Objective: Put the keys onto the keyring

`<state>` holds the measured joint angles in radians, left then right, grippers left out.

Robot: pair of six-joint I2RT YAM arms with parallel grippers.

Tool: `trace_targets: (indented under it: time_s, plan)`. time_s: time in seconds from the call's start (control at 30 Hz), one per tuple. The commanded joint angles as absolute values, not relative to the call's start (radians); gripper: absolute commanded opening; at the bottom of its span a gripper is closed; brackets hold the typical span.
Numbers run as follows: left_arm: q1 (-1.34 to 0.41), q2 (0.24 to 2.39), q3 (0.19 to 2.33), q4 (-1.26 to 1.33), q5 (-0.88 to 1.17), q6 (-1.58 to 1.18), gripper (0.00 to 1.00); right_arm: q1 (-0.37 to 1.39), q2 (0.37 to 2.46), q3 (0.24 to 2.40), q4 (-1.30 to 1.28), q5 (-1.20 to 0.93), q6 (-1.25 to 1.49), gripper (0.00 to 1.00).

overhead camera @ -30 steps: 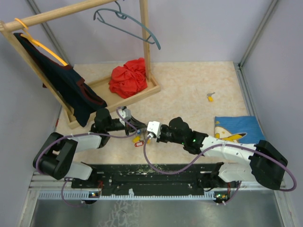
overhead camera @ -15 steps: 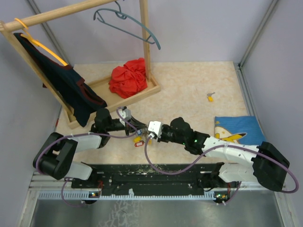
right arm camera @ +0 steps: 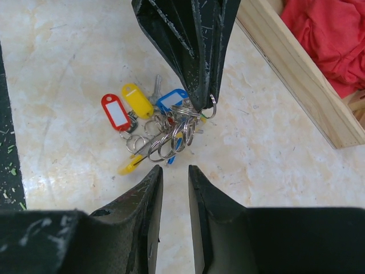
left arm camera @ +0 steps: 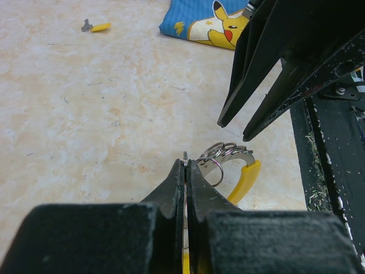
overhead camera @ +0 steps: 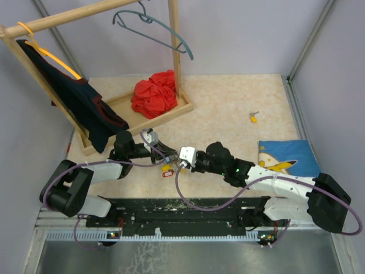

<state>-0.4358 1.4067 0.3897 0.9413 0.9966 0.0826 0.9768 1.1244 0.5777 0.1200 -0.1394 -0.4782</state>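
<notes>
While left gripper [left arm camera: 186,164] clamps thin ring [right arm camera: 209,107] of key bunch, right gripper [right arm camera: 174,174] hangs narrowly parted, empty, just beside. Coloured-tag keys [right arm camera: 137,105] and keyring [left arm camera: 246,178] hang from left gripper above beige marbled tabletop [overhead camera: 228,108], front centre. Lilac walls [overhead camera: 239,34]; wooden rack [overhead camera: 174,51] back left; blue cloth [overhead camera: 288,155] right; lone yellow-tagged key [overhead camera: 253,117] well apart.

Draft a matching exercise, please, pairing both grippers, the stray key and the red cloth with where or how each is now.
1. left gripper
2. right gripper
3. loose yellow-tagged key
4. red cloth

A. in the wooden tray
B. open, holding nothing
C. alone on the table, apart from the other keys
D. shut on a ring of the key bunch

Pairs: 1-D, 2-B, 3-C, 4-A
</notes>
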Motion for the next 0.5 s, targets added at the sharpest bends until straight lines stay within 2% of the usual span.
trace_targets:
  time_s: [0.0,0.47]
  plan:
    - [-0.439,1.404,0.401,0.958,1.018,0.092,0.00,0.976,1.106,0.631,0.193,-0.117,-0.477,0.25]
    - [-0.438,1.404,0.401,0.958,1.022,0.091,0.00,0.974,1.179,0.655,0.229,-0.182,-0.471,0.24]
